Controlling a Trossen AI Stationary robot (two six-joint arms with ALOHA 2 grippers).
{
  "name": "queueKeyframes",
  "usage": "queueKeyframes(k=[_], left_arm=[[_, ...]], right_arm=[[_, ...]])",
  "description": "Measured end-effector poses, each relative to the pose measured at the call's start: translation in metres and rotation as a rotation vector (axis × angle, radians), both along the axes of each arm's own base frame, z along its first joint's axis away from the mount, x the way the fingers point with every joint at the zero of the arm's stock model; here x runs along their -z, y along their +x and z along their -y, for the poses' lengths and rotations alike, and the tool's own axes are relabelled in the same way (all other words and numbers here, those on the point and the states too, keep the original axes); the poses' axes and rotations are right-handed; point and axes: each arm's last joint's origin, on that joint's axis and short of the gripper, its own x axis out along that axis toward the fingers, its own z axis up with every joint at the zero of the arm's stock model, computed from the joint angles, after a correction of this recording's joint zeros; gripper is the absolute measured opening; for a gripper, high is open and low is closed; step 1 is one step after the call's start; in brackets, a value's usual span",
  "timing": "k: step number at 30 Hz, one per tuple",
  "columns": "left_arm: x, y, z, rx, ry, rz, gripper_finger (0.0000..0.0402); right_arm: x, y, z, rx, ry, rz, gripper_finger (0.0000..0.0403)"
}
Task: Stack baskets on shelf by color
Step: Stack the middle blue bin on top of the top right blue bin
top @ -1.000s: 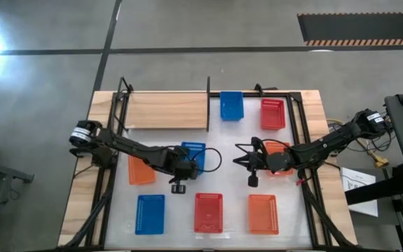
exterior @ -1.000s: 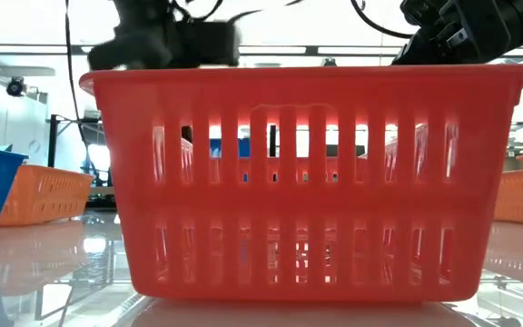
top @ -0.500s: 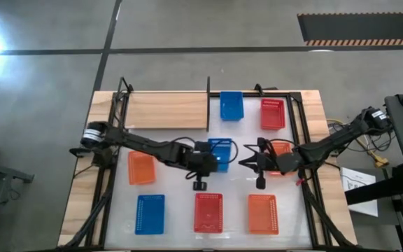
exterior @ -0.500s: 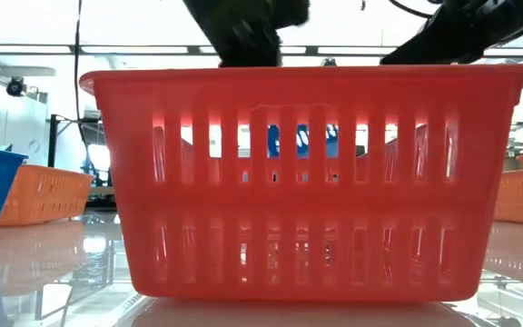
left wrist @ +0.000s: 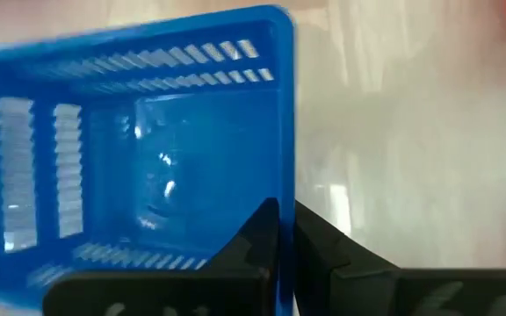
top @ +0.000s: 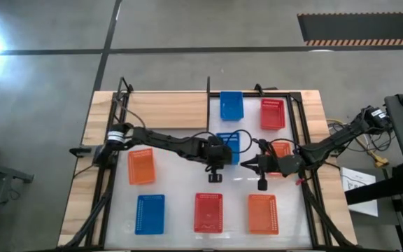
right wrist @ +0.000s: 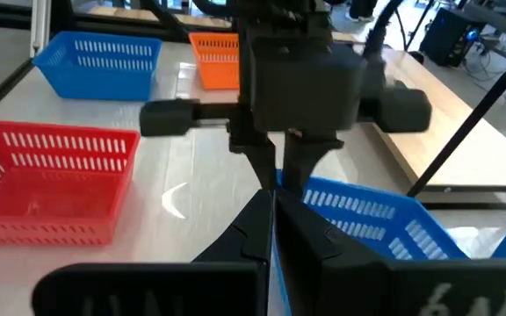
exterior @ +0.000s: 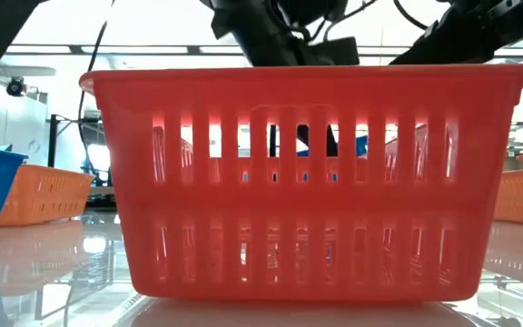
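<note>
A blue basket (top: 228,143) hangs tilted above the table's middle, held by my left gripper alone. My left gripper (top: 216,158) is shut on it, and my right gripper (top: 249,166) is close to it from the table's right. The basket also shows in the left wrist view (left wrist: 139,149) and the right wrist view (right wrist: 385,228). The light-wood shelf (top: 166,110) lies at the far left with its dark post (top: 208,87) at its right end. Other baskets stand on the table: blue (top: 231,105), red (top: 272,114), orange (top: 141,166), orange (top: 280,150), blue (top: 150,213), red (top: 208,212), orange (top: 262,213). My left gripper pinches one side wall of the blue basket at its rim (left wrist: 285,189), one finger inside and one outside. The basket is lifted clear and tilted. My right gripper has its two fingers close together near the basket's wall (right wrist: 275,230), coming level from the table's right, just higher than my left gripper's fingers (right wrist: 266,167).
A red basket (exterior: 307,182) fills the low view at the table's near edge. Dark frame rails (top: 296,133) run along the table's left and right sides. Bare white tabletop (top: 177,183) lies between the middle and near rows.
My left gripper has carried the blue basket toward the table's right and a little toward the far edge, up to my right gripper. My right gripper has shifted slightly toward the near edge, and its fingers, shut before, are still shut near the basket.
</note>
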Motion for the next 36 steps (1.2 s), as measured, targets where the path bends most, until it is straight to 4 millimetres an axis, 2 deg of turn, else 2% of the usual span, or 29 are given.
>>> queueKeyframes(k=[6,16,23,29,34,36], left_arm=[[0.012,0.011,-0.01,-0.013,0.004,-0.014,0.0],[0.007,0.015,-0.016,-0.021,-0.003,0.046,0.0002],[0.001,0.015,-0.015,0.002,0.011,0.055,0.0052],[-0.024,0.005,-0.013,0.045,0.031,0.088,0.0087],[-0.048,-0.014,-0.01,0.062,0.035,0.133,0.0078],[-0.052,-0.024,-0.009,0.063,0.033,0.177,0.0064]], right_arm=[[0.001,0.0,0.0,0.003,0.007,-0.005,0.0009],[0.003,-0.001,0.001,0.022,0.045,-0.023,0.0009],[0.003,-0.001,0.001,0.023,0.046,-0.023,0.0009],[0.004,0.0,0.0,0.022,0.041,-0.032,0.0009],[0.006,0.0,0.0,0.024,0.037,-0.039,0.0009],[0.007,0.0,0.0,0.022,0.035,-0.045,0.0009]])
